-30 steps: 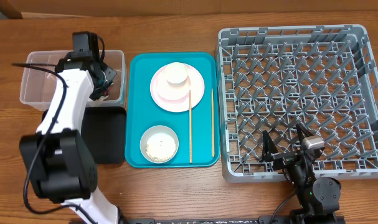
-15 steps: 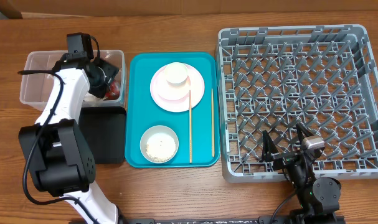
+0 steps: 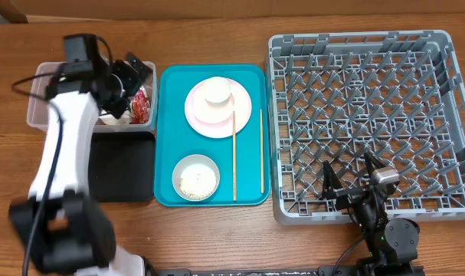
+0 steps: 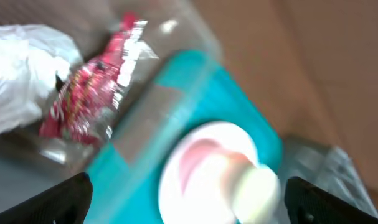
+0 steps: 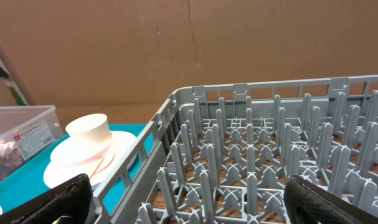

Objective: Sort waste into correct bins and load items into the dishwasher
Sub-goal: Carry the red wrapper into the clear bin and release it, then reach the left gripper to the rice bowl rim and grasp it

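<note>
The red snack wrapper (image 3: 141, 104) lies in the clear tub (image 3: 42, 103) beside the white tissue (image 4: 14, 68); the left wrist view shows the wrapper (image 4: 89, 93) blurred. My left gripper (image 3: 131, 80) hangs open just above it, holding nothing. On the teal tray (image 3: 167, 146) a cup (image 3: 217, 90) stands on the round plate (image 3: 209, 116). A bowl (image 3: 195, 176) with rice grains sits at the tray's front. My right gripper (image 3: 347, 188) stands open and empty at the front edge of the grey dish rack (image 3: 370, 107).
The black tray (image 3: 125, 165) lies in front of the clear tub. Two wooden chopsticks (image 3: 234, 153) lie lengthwise on the teal tray's right side. The rack's upright pegs (image 5: 269, 155) fill the right wrist view, with the plate (image 5: 83, 158) to their left.
My left gripper has opened and let the red wrapper drop into the clear tub, and the left arm has risen. The right arm has not moved.
</note>
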You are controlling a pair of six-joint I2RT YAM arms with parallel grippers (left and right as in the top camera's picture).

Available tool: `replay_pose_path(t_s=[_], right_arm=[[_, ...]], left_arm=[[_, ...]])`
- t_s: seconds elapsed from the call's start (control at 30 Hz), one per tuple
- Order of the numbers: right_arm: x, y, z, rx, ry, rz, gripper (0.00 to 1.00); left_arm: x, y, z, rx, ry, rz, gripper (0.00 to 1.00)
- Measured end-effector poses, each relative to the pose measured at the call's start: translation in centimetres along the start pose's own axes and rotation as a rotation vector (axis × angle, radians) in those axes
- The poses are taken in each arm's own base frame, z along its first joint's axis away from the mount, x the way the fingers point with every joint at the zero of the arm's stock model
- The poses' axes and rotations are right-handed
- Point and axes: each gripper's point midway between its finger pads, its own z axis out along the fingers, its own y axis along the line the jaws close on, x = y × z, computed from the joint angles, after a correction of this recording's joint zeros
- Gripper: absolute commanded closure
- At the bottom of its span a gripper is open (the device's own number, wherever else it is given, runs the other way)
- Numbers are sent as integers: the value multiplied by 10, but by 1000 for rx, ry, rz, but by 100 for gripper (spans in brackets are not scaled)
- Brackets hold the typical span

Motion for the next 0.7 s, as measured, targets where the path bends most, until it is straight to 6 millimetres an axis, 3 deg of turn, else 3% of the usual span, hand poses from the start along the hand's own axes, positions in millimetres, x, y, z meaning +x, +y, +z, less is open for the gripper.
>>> replay_pose_path(t_s=[0.1,0.13,0.2,0.3,0.5,0.7], right_arm=[[0,0,0,1,0,0,0],[0,0,0,0,0,0,0],[0,0,0,0,0,0,0],[0,0,0,0,0,0,0],[0,0,0,0,0,0,0],[0,0,0,0,0,0,0]], left_arm=[[8,-23,-57,69,-52,67,5],[14,-28,-74,85,-61,87,16],[31,-27,-102,86,-53,119,53],[64,-17,-126,51,10,151,92],[145,-2,-128,-43,259,302,96],[226,6,-92,-80,458,513,94]])
